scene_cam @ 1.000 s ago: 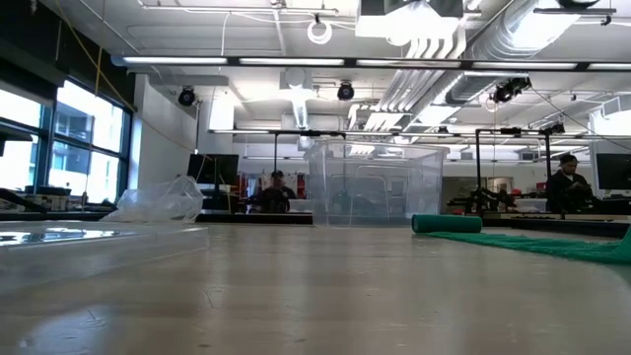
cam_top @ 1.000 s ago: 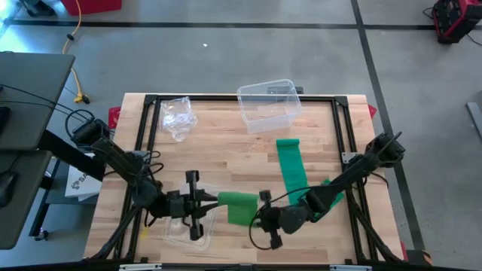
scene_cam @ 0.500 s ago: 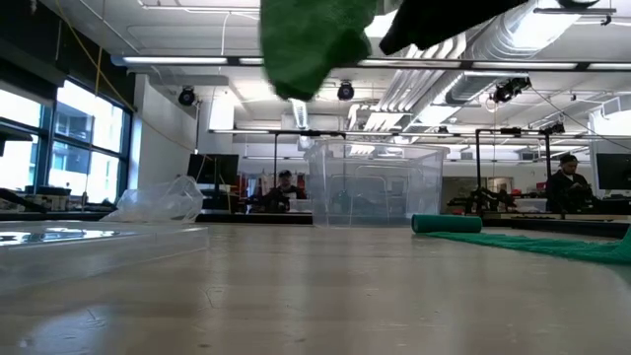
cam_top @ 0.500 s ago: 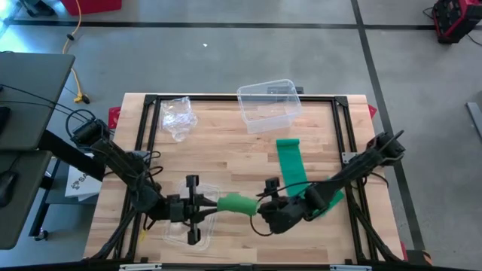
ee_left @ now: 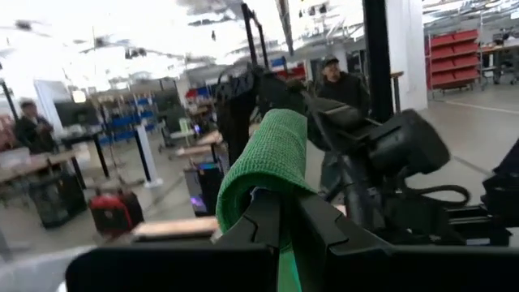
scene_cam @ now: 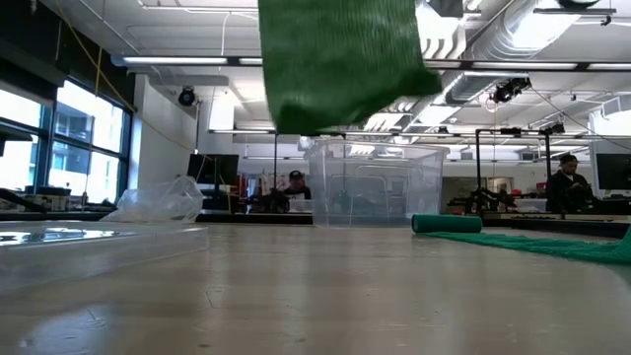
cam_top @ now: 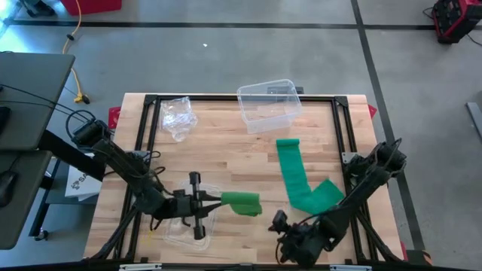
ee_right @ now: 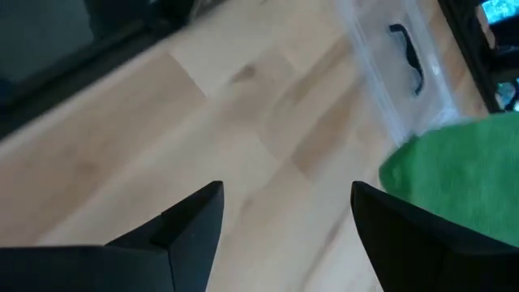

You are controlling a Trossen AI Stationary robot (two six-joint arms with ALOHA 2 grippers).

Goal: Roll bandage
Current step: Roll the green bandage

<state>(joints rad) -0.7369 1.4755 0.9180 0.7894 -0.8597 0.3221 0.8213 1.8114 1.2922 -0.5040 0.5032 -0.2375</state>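
Two claws show in the high view: we see the left claw (cam_top: 215,200), at lower centre-left of the frame, clamped on the folded end of the green bandage (cam_top: 241,202), which it holds above the wooden surface (cam_top: 226,154). We see the right claw (cam_top: 284,235) at the lower right, apart from the cloth, its fingers (ee_right: 190,223) spread wide and holding nothing. A separate green strip lies flat at right of centre, below the clear container (cam_top: 267,105).
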